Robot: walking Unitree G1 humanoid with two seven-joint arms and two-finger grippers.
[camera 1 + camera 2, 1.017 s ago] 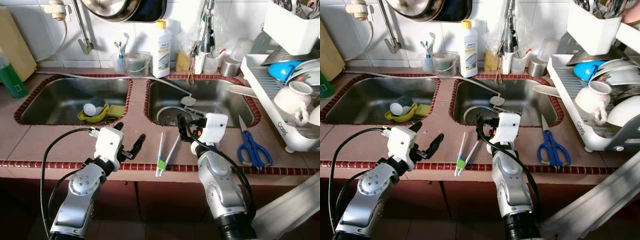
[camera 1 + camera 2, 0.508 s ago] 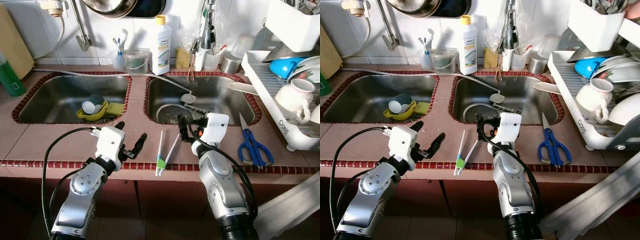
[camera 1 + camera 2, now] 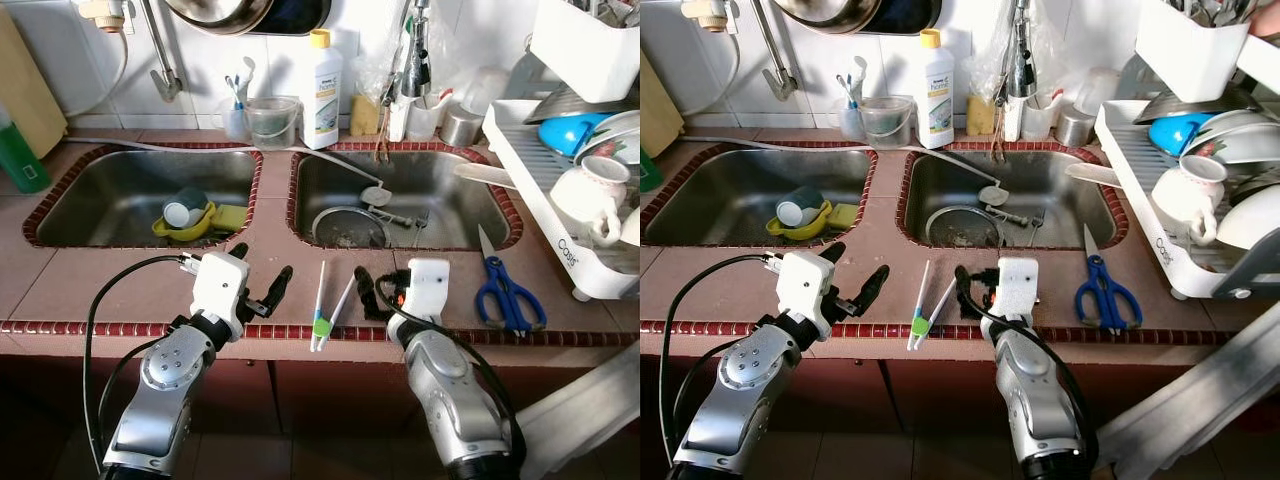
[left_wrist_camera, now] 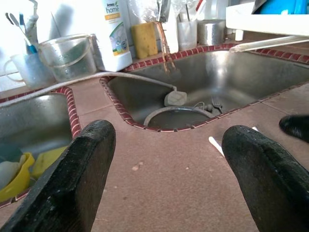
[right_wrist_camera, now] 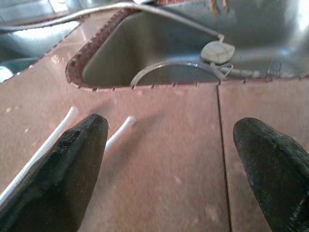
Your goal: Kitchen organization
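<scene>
White tongs with a green hinge lie on the tiled counter in front of the right sink's left end, near the front edge. My right gripper hovers open just right of them, over the counter in front of the right sink. In the right wrist view the tongs' white tips lie by one black finger. My left gripper is open and empty left of the tongs, above the counter. Blue scissors lie to the right, near the dish rack.
The left sink holds a yellow bowl with a cup. A round plate and cutlery sit in the right sink. A white dish rack with crockery fills the right side. A soap bottle and cups line the back wall.
My right gripper has pulled back from the right sink's rim toward the counter's front edge. The left arm has held still.
</scene>
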